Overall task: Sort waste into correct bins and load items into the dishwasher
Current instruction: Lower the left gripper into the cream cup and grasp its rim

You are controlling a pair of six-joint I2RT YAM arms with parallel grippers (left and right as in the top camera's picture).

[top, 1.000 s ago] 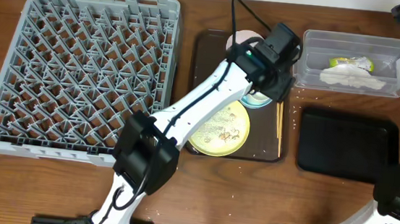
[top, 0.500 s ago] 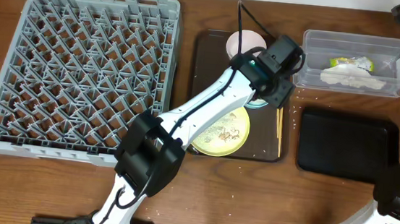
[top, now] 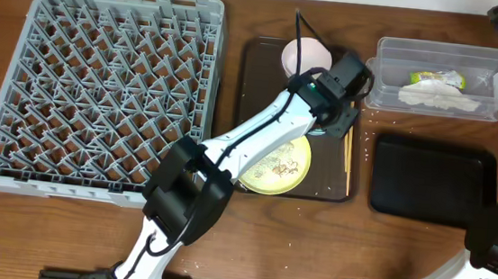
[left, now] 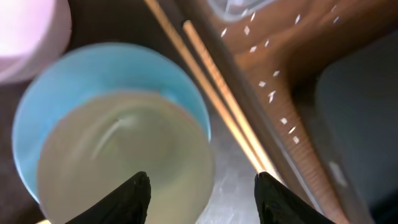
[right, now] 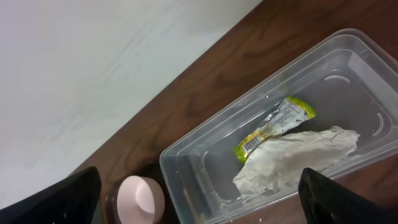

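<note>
Beneath the left jaws (wide apart, empty) sits the light blue bowl [left: 124, 68].

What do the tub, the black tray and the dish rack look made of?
The tub looks like clear plastic: the napkin and wrapper show through its walls. The black tray seems glossy plastic or lacquer, judging by its sheen. The dish rack looks like matte grey moulded plastic, one uniform lattice.
</note>
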